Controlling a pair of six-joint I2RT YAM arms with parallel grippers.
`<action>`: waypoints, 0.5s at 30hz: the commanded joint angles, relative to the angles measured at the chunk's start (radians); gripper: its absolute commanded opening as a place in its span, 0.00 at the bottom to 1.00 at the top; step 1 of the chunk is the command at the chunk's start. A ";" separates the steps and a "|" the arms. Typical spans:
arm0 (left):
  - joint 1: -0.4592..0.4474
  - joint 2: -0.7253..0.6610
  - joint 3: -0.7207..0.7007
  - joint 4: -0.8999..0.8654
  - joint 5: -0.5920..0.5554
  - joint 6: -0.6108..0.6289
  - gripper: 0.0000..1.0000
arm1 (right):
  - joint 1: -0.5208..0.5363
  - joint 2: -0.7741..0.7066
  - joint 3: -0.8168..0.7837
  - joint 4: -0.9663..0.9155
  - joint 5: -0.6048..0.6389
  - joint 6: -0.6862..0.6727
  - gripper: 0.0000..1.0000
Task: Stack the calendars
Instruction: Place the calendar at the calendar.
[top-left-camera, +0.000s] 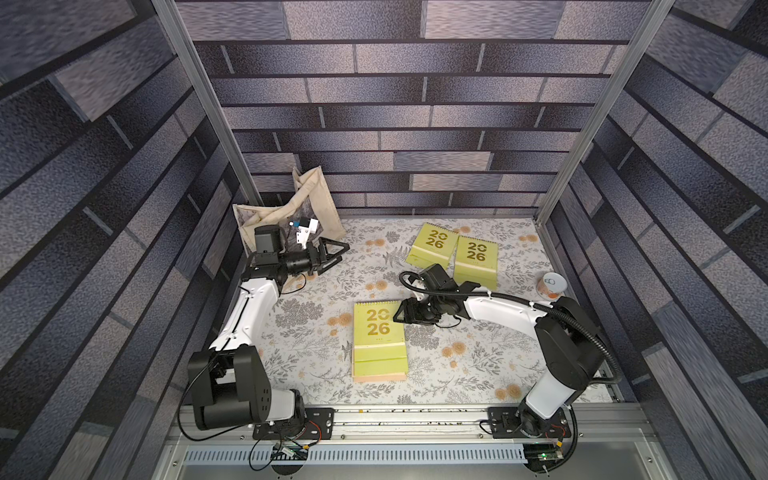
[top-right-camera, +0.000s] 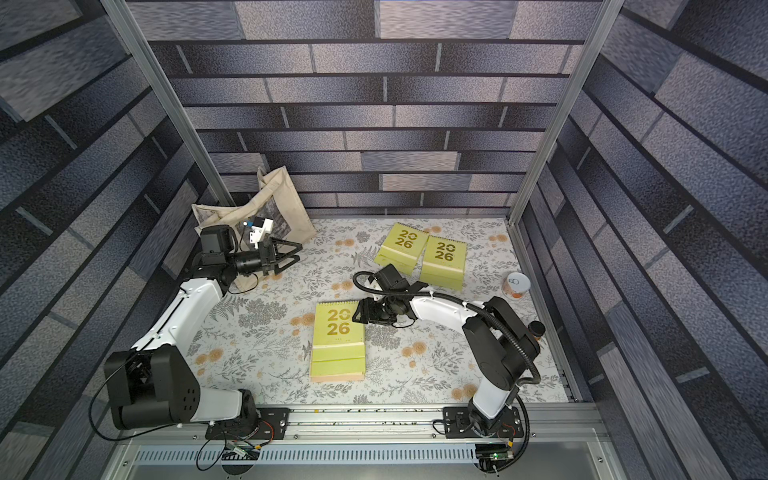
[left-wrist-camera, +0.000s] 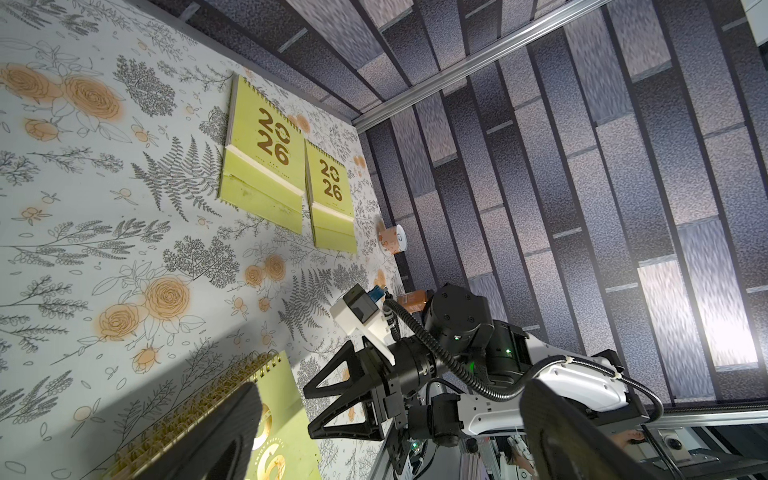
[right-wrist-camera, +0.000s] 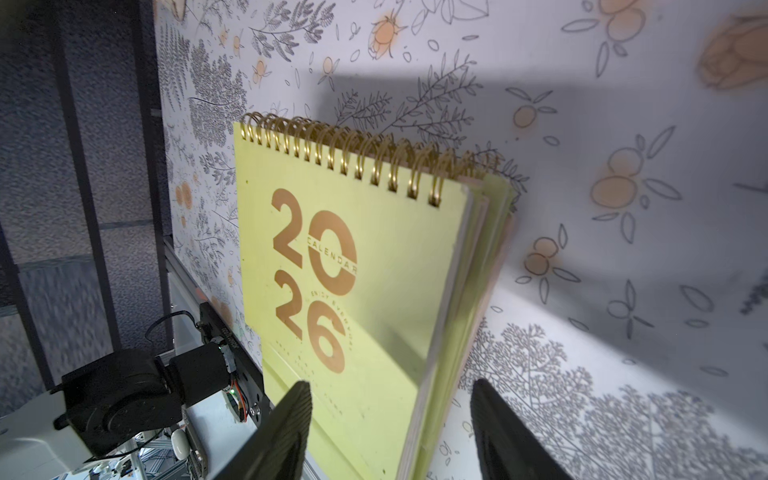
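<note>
Loose calendars (top-left-camera: 432, 245), laid lengthwise near-to-far, are seen just beyond the right gripper (top-left-camera: 395, 312), parted at the right edge of the stack (top-left-camera: 379, 332); the left gripper (top-left-camera: 344, 252), also parted, lies farther.

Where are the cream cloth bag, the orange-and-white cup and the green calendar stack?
cream cloth bag (top-left-camera: 320, 199): a top view, upright flap.
orange-and-white cup (top-left-camera: 552, 281): a top view, white lid.
green calendar stack (top-left-camera: 378, 323): a top view, top cover.

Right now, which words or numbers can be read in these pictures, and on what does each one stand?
"20 26": cover of the stack's top calendar.
"CALENDAR": inside that cover's zero.
"20 26": can-side back calendar.
"20 26": other back calendar.
Fine print on the covers and the label of the can: too small or blurred to read.
</note>
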 joint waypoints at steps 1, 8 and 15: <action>-0.056 0.037 0.080 -0.080 -0.074 0.062 1.00 | -0.011 -0.059 0.061 -0.104 0.072 -0.079 0.64; -0.207 0.239 0.318 -0.148 -0.264 0.069 1.00 | -0.195 -0.156 0.091 -0.170 0.078 -0.149 0.66; -0.334 0.484 0.594 -0.158 -0.401 0.034 1.00 | -0.409 -0.173 0.178 -0.236 0.067 -0.238 0.72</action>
